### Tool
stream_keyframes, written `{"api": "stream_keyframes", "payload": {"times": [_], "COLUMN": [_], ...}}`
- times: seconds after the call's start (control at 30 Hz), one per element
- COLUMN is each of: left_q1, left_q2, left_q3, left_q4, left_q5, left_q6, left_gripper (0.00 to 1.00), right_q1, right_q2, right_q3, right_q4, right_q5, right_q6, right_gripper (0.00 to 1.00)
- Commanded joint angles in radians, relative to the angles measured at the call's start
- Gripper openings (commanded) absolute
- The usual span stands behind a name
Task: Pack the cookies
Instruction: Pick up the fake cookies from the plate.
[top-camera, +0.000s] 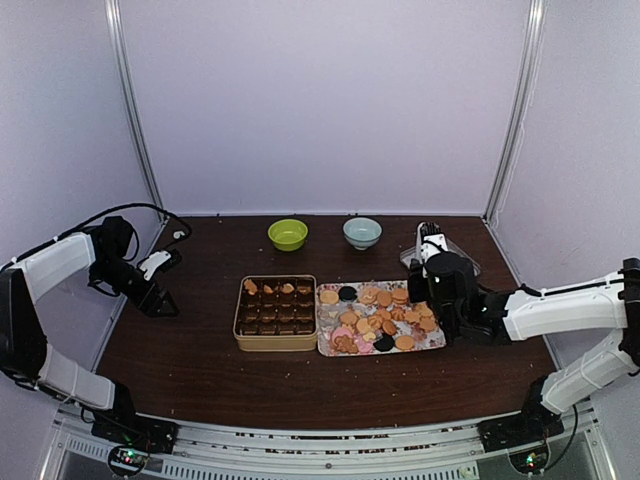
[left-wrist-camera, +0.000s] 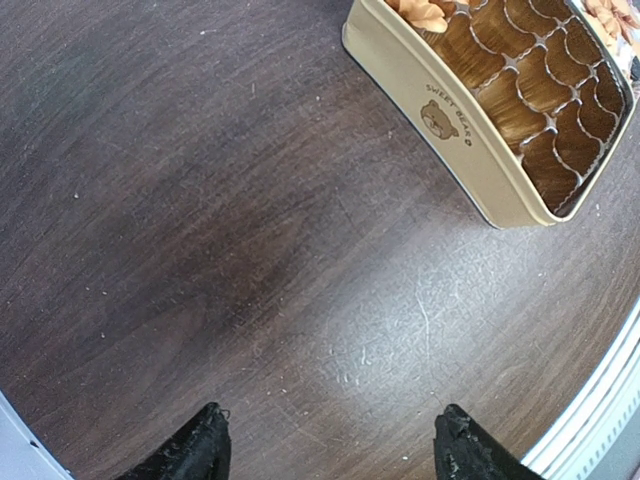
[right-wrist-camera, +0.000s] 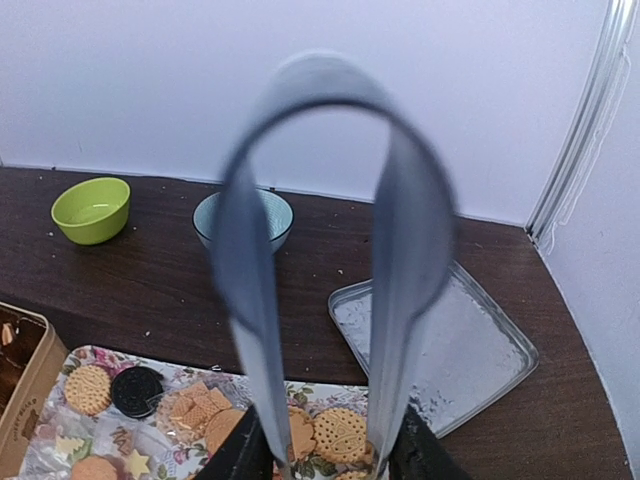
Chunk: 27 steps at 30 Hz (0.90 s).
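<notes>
Cookies: most are lying heaped on a flowered tray at the middle-right of the table. They are mostly round and tan, with some pink and a couple dark. A few more are sitting in the far row of paper cups inside the tan tin. The tin is standing just left of the tray; I cannot tell whether the two are touching.

Right gripper: hanging over the tray's right end. Its fingers are pressing in on the two arms of a pair of metal tongs, whose looped end is pointing up. The tong tips are falling outside the wrist view.

Left gripper: hovering over bare table left of the tin, well apart from the cookies. Its fingertips are standing wide apart, with only tabletop showing between them.

Back of table: a green bowl and a pale blue bowl are sitting side by side. A shallow metal tray is lying to their right.
</notes>
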Motion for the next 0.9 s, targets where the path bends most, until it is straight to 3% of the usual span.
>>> {"api": "stream_keyframes", "payload": {"times": [0.0,0.13,0.43,0.87], "left_q1": [0.010,0.010,0.010,0.010], "left_q2": [0.000,-0.004,-0.011,-0.002], "left_q3": [0.024,0.024,0.028,0.033], "left_q4": [-0.001,0.000,-0.007,-0.007], "left_q5": [0.024,0.022,0.020,0.022], "left_q6": [-0.005,-0.004,0.001,-0.001], "left_gripper": [0.72,0.72,0.72,0.72], "right_q1": [-0.004,-0.005,-0.007,-0.018], "right_q2": [-0.020,-0.012,0.024,-0.006], "right_q3": [0.005,0.001,0.003,-0.018], "right_q4": [-0.019,-0.022,-0.024,-0.021], "right_q5": [0.026,-0.013,-0.081,-0.120], "right_q6": [-0.013,0.013,0.078,0.150], "right_gripper": [0.44,0.50,0.50,0.33]}}
